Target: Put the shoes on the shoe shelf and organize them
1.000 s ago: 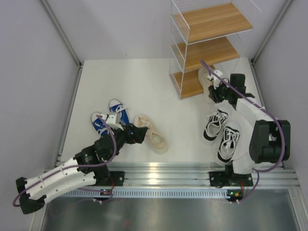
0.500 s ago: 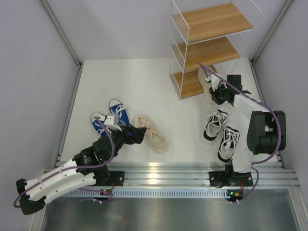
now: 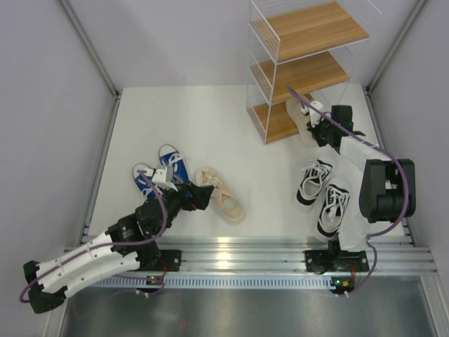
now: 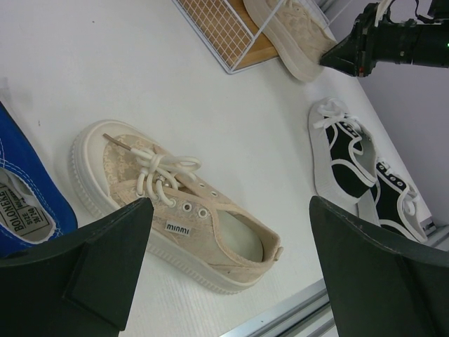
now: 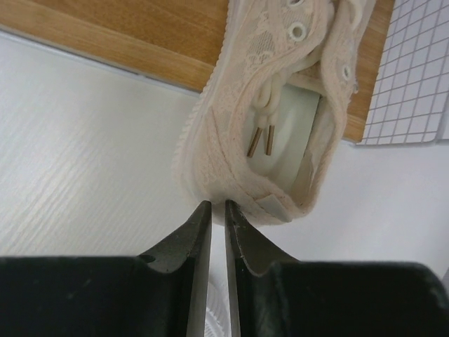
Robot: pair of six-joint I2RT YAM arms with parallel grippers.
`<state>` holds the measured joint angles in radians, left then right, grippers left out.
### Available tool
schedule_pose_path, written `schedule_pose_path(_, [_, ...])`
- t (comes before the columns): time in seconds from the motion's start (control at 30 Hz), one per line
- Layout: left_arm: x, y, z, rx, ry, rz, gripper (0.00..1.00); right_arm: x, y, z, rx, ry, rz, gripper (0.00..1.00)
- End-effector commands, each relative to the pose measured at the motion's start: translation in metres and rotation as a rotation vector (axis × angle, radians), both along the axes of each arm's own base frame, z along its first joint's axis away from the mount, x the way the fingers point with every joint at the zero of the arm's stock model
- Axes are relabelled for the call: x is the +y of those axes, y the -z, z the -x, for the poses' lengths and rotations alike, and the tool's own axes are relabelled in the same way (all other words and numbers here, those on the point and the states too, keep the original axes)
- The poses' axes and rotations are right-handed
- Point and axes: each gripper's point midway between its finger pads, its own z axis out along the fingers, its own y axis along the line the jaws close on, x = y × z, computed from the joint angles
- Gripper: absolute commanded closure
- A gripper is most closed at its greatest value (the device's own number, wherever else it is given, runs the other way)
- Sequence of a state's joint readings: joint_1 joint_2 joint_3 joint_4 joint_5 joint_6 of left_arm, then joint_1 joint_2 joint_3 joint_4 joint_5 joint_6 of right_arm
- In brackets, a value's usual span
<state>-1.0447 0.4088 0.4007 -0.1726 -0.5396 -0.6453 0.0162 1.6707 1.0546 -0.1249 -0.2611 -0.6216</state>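
Here the right gripper (image 5: 217, 203) has its fingers pressed almost together, only a thin slit between them. Their tips rest against the outer wall of a beige shoe (image 5: 210, 140) near its heel, and nothing shows inside the slit, so this reads as a push, not a pinch. That shoe lies with its front part over the lowest wooden tier of the shoe shelf (image 3: 309, 31) and its heel end out over the table (image 3: 203, 119).

The left gripper (image 4: 230, 202) is spread wide just short of the second beige shoe (image 4: 175, 203), which lies on its sole on the table between the blue pair (image 3: 172, 161) and the black pair (image 3: 313, 181).

Judging by the lace-patterned upper and thick rubbery sole, these shoes are probably light, soft above and stiff below. The collar would likely buckle under a squeeze, and the laces would slip or trail. The firmer hold is across the sole walls at mid-length, or on the heel counter. The sole looks grippy, so it may drag on the wood rather than slide — a nudge low on the heel wall seems safest, since a push higher up could tip the shoe.

The upper two tiers are bare.
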Motion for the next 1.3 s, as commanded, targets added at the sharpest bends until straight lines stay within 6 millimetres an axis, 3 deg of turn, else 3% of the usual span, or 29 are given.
schedule_pose_path(0.0, [-0.002,-0.01,-0.004,-0.029,-0.012,0.034,0.02,-0.003,-0.055,-0.043,-0.214,0.021,-0.017,0.86])
schedule_pose_path(0.23, [-0.003,-0.011,-0.004,-0.027,-0.007,0.037,0.02,-0.009,-0.064,-0.051,-0.26,0.071,-0.017,0.82])
schedule_pose_path(0.57, [-0.005,-0.009,-0.002,-0.01,-0.003,0.049,0.02,0.005,-0.065,-0.044,-0.259,0.015,-0.074,0.75])
schedule_pose_path(0.7, [-0.008,-0.008,-0.002,0.013,-0.002,0.071,0.02,0.01,-0.07,-0.032,-0.224,-0.004,-0.093,0.67])
schedule_pose_path(0.73, [-0.01,-0.005,-0.002,0.025,-0.001,0.069,0.02,0.012,-0.079,-0.027,-0.234,-0.011,-0.099,0.61])
schedule_pose_path(0.8, [-0.011,-0.002,-0.001,0.06,-0.009,0.084,0.02,0.02,-0.08,-0.009,-0.19,-0.046,-0.123,0.55])
schedule_pose_path(0.83, [-0.012,0.0,-0.002,0.076,-0.014,0.086,0.03,0.028,-0.094,0.001,-0.201,-0.098,-0.144,0.5])
schedule_pose_path(0.9, [-0.012,0.009,-0.002,0.139,-0.043,0.094,0.05,0.037,-0.095,0.024,-0.141,-0.143,-0.175,0.45])
schedule_pose_path(0.93, [-0.012,0.009,-0.003,0.159,-0.065,0.108,0.06,0.042,-0.106,0.037,-0.141,-0.177,-0.187,0.4])
schedule_pose_path(1.0, [-0.009,0.028,-0.003,0.274,-0.139,0.127,0.12,0.058,-0.107,0.068,-0.067,-0.256,-0.252,0.37])
schedule_pose_path(1.07, [-0.009,0.033,-0.004,0.356,-0.199,0.165,0.19,0.073,-0.118,0.094,-0.053,-0.342,-0.308,0.35])
schedule_pose_path(1.1, [-0.005,0.051,-0.001,0.416,-0.234,0.1,0.28,0.077,-0.119,0.113,-0.025,-0.376,-0.324,0.33])
schedule_pose_path(1.13, [-0.005,0.055,-0.001,0.445,-0.254,0.089,0.31,0.084,-0.116,0.126,-0.004,-0.41,-0.356,0.33])
schedule_pose_path(1.17, [-0.01,0.049,-0.002,0.471,-0.272,0.113,0.34,0.085,-0.115,0.133,0.0,-0.419,-0.366,0.32])
schedule_pose_path(1.2, [-0.008,0.064,-0.001,0.513,-0.299,0.047,0.39,0.087,-0.114,0.139,-0.001,-0.428,-0.371,0.32])
schedule_pose_path(1.27, [-0.016,0.062,-0.003,0.537,-0.303,0.042,0.4,0.089,-0.111,0.154,-0.012,-0.446,-0.377,0.31])
